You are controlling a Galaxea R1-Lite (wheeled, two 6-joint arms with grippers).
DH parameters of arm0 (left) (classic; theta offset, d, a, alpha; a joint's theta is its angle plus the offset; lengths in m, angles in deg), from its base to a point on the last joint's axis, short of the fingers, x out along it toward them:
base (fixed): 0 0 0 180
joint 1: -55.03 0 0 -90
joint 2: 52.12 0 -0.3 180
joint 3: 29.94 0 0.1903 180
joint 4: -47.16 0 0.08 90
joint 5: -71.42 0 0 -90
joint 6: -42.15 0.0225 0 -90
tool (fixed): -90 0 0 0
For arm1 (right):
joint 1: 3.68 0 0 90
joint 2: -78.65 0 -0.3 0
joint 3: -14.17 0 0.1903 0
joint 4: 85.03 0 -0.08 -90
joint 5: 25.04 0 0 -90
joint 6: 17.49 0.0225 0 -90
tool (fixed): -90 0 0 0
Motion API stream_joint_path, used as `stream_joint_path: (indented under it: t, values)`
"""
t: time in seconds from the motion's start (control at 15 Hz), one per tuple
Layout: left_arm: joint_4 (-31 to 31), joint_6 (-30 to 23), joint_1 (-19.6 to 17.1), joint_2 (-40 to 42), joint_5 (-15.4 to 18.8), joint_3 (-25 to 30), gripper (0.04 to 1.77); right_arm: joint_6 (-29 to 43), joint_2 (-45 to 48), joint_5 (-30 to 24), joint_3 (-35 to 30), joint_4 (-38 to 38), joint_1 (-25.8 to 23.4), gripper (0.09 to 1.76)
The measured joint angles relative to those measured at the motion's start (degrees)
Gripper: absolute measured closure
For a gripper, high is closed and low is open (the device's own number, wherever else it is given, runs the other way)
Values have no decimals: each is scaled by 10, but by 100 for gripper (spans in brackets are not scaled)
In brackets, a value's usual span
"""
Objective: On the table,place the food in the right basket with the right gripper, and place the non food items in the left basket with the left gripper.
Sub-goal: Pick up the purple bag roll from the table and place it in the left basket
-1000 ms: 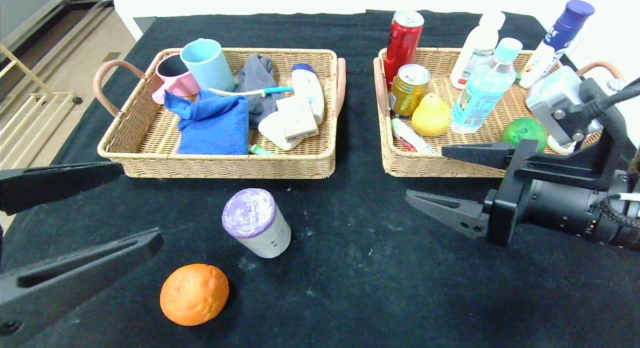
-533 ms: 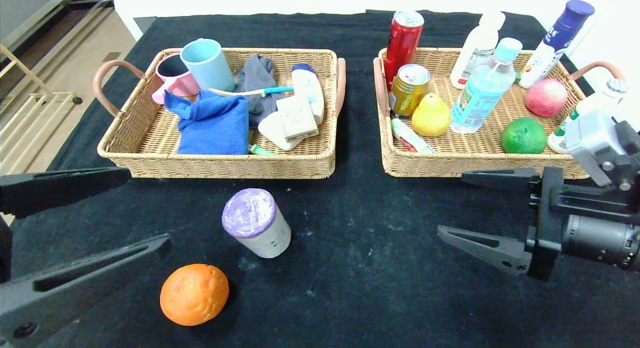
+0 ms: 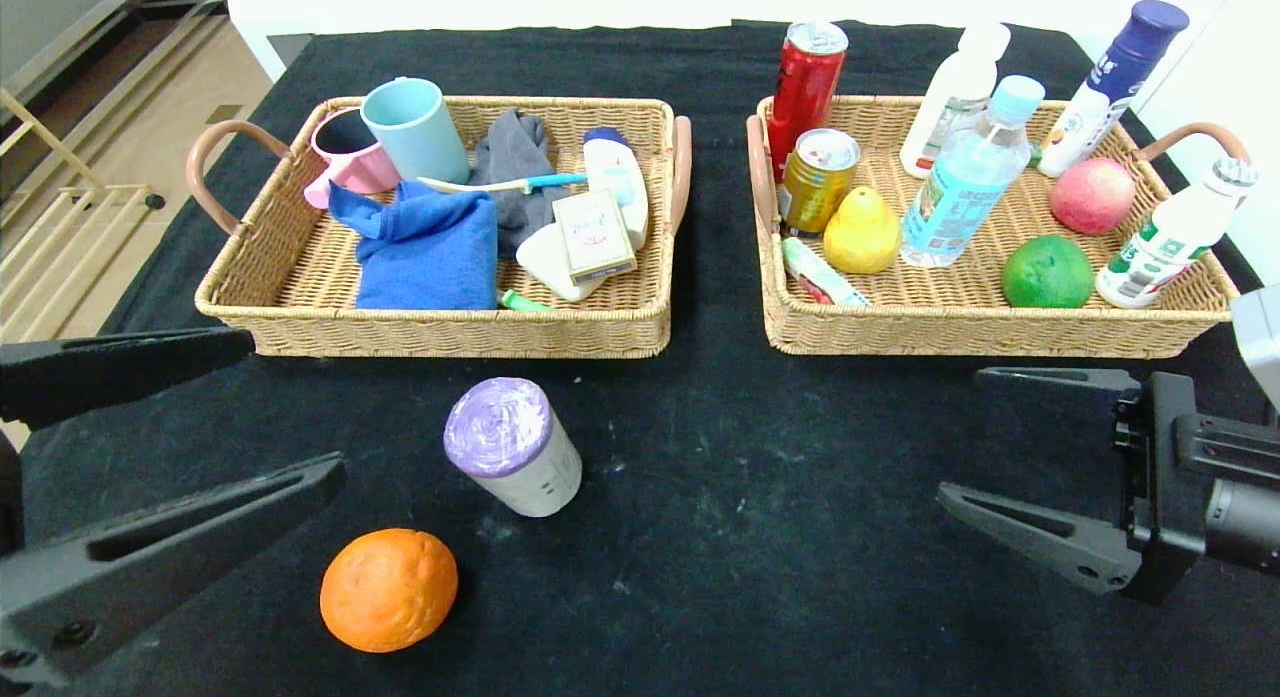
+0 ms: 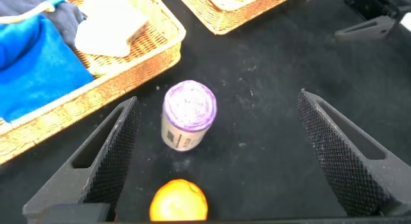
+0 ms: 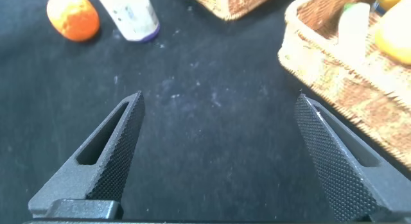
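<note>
left basket [image 3: 300, 277]: mugs, cloths | right basket [image 3: 900, 327]: cans, bottles, fruit | both end effectors: spread wide, empty

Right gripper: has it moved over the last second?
Yes. The right gripper has pulled back from over the right basket to the table in front, open and empty.

The left claw [image 4: 215, 150] hangs over the black table [image 4: 270, 140], its two ribbed fingers [image 4: 119, 153] spread wide with nothing between them. Framed in the gap, the purple-topped roll [image 4: 186, 115] stands apart from the orange [image 4: 178, 201], both untouched. A wicker basket [image 4: 138, 60] holds a blue cloth [image 4: 35, 67]. The right claw [image 4: 369, 15] shows at a far corner.
</note>
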Motion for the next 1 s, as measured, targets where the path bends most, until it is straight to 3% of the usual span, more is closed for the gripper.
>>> stream_joint_path:
  t: [0.33,0.47,0.73,1.0]
  values:
    - [33,15,0,-1,-7,6,5,1,9,-2,-14,13,-15,15]
    - [27,28,0,-10,-25,2,5,2,20,-1,-19,12,-13,15]
    - [-86,34,3,-52,-78,-60,5,0,31,0,-23,12,-10,15]
    - [-187,34,5,-94,-101,-154,5,2,41,-1,-26,12,-9,15]
